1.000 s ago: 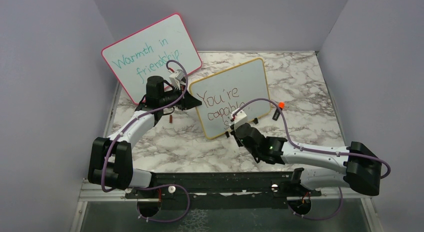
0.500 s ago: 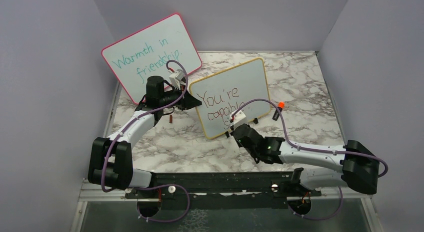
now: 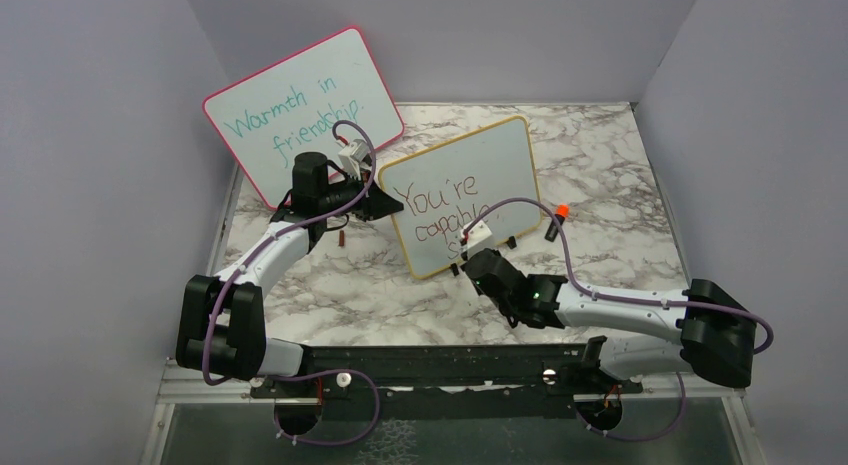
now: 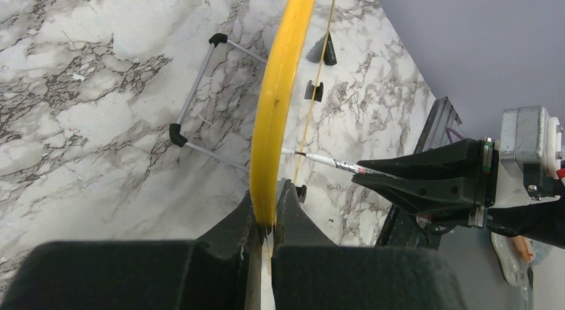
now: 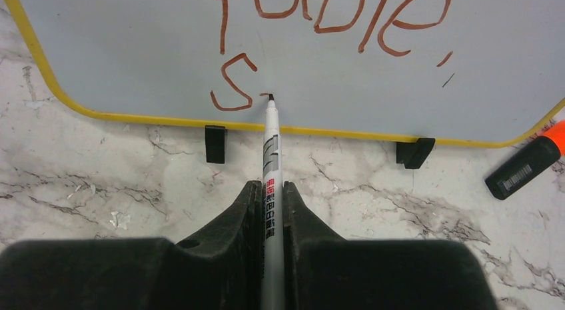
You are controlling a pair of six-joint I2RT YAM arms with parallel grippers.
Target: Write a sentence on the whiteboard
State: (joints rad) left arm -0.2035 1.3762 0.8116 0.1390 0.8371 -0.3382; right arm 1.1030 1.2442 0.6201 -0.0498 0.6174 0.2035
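Note:
The yellow-framed whiteboard (image 3: 495, 165) stands tilted on small black feet at mid table. My left gripper (image 3: 386, 205) is shut on its left edge; in the left wrist view the yellow frame (image 4: 280, 90) runs up from between the fingers of the gripper (image 4: 268, 203). The sentence (image 3: 440, 210) reads "You're capable" in red-brown, with an "s" (image 5: 233, 83) below. My right gripper (image 5: 270, 190) is shut on a white marker (image 5: 270, 150). The marker's tip rests on the board just right of the "s", beside a short fresh stroke.
A larger pink-framed board (image 3: 310, 105) with teal writing leans at the back left. An orange-and-black marker (image 3: 556, 223) lies right of the whiteboard, also seen in the right wrist view. A small red-brown piece (image 3: 341, 239) lies under the left arm. Grey walls enclose three sides.
The right arm's elbow and forearm have shifted slightly left while the marker tip stays at the board's lower edge. The left arm and the whiteboard have not moved.

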